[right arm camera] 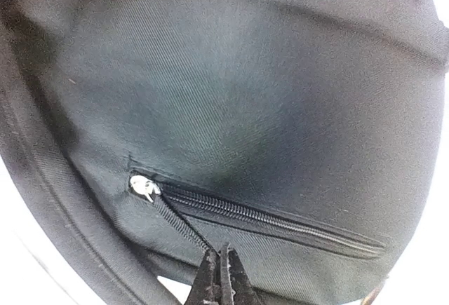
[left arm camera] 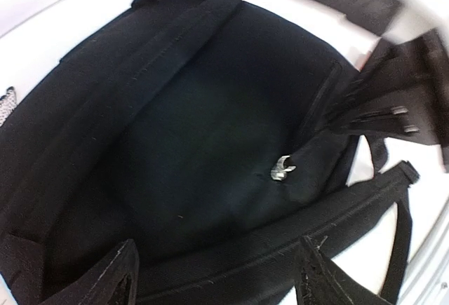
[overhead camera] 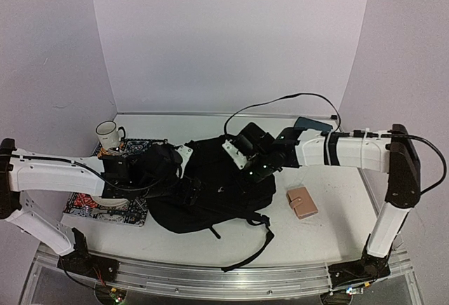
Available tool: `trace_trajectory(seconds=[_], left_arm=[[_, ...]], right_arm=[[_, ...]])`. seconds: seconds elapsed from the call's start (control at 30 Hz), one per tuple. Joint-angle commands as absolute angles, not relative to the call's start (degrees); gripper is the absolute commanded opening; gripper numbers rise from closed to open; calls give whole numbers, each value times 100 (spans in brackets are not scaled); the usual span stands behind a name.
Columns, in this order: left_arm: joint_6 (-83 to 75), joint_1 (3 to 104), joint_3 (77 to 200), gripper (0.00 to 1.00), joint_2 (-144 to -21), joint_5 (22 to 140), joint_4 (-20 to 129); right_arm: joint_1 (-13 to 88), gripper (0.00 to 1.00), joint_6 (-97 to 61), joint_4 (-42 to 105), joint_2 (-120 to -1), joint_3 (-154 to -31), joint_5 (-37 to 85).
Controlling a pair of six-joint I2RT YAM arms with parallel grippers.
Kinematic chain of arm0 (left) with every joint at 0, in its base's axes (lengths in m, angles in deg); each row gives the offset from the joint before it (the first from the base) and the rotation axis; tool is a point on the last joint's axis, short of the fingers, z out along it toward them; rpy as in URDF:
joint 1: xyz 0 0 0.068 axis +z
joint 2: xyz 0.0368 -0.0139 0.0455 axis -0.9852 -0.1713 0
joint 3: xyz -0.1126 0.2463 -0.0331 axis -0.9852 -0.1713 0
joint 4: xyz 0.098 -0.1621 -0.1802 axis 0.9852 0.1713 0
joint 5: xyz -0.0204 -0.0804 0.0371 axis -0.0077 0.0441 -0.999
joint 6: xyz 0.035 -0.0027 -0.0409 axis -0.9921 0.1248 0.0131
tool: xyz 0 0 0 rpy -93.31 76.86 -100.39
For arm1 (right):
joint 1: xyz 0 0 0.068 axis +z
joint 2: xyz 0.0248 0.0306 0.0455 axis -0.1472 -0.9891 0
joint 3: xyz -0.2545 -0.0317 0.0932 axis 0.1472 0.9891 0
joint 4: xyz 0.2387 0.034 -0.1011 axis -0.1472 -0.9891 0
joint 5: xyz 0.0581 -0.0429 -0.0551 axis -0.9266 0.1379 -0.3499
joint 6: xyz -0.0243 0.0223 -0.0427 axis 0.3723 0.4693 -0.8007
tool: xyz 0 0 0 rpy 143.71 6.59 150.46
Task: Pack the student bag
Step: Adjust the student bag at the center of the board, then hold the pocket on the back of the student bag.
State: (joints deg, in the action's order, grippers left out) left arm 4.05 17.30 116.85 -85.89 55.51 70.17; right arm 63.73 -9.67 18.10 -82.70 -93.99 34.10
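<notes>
Right gripper (right arm camera: 222, 278) is clenching the zipper pull (right arm camera: 179, 224) on the student bag (overhead camera: 210, 186); left gripper (left arm camera: 217, 252) is hanging released; crooked tugging may slip it.

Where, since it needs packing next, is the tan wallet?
In the top view, the wallet lies on the white table, just right of the backpack and apart from it.

The white worktop (overhead camera: 316, 238) carries a black backpack (overhead camera: 210, 193) at centre, a tan wallet (overhead camera: 302, 202) at three o'clock and a patterned mat (overhead camera: 91, 205) at nine.
</notes>
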Motion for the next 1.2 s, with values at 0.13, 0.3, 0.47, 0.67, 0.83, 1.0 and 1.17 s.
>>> trace_trajectory(seconds=[0.13,0.3,0.47,0.67,0.83,1.0,1.17], left_arm=[[-264,1731,12257,79,-9345,5927,6375],[-432,1732,12101,76,-9786,5956,6234],[-351,1730,11909,64,-9919,6026,6202],[-123,1730,11602,50,-9784,6147,6142],[80,1730,11348,44,-9748,6268,6041],[185,1730,11174,43,-9714,6318,5940],[227,1730,11138,42,-9721,6368,5849]], right_arm=[[6376,0,-846,1651,-7901,-9331,3670],[6380,0,-898,1690,-8018,-9300,3515],[6376,25,-1186,1755,-8383,-9426,3004],[6378,50,-1462,1762,-8858,-9672,2869],[6382,51,-1511,1755,-9129,-9841,2942],[6376,51,-1464,1746,-9201,-9972,2953],[6375,35,-1510,1746,-9245,-10094,2659]])
